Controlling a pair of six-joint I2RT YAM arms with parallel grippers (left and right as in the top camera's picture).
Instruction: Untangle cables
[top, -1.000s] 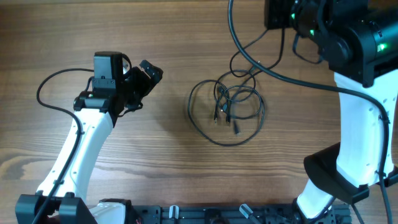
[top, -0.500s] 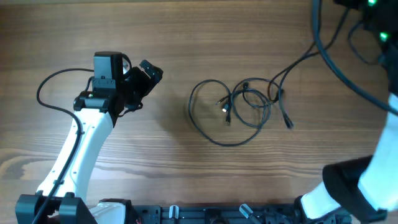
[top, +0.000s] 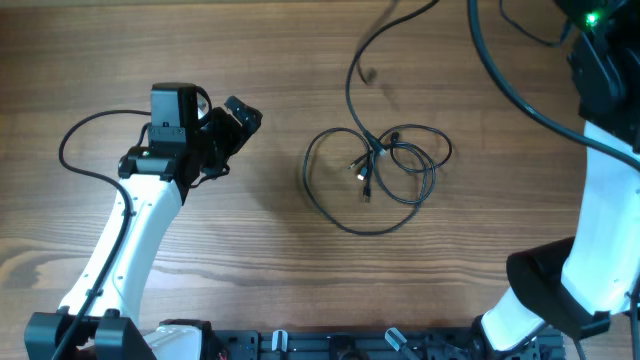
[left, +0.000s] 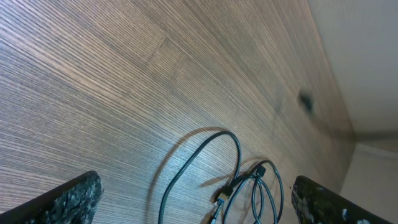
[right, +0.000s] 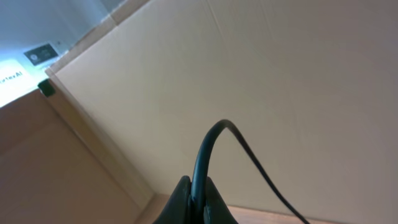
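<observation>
The cables (top: 372, 182) lie as thin black loops at the table's middle, with a metallic-tipped plug (top: 358, 170) in the tangle. One strand (top: 351, 85) hangs over the coil from the top edge, blurred. My right gripper (right: 198, 200) is shut on a thin black cable (right: 211, 140) and points at a beige wall; its fingers are out of the overhead view. My left gripper (top: 238, 118) is open and empty, left of the coil. In the left wrist view the loops (left: 239, 183) lie ahead between the open fingers (left: 196, 205).
The right arm (top: 600, 180) stands tall at the right edge, with its thicker black wires (top: 500, 80) hanging over the table's far right. The left arm (top: 130, 230) stretches from the front left. A black rail (top: 330, 345) runs along the front edge.
The right arm has swung up and away with one cable. The plug end that lay right of the coil half a second ago is lifted off the table. The left arm has not moved.
</observation>
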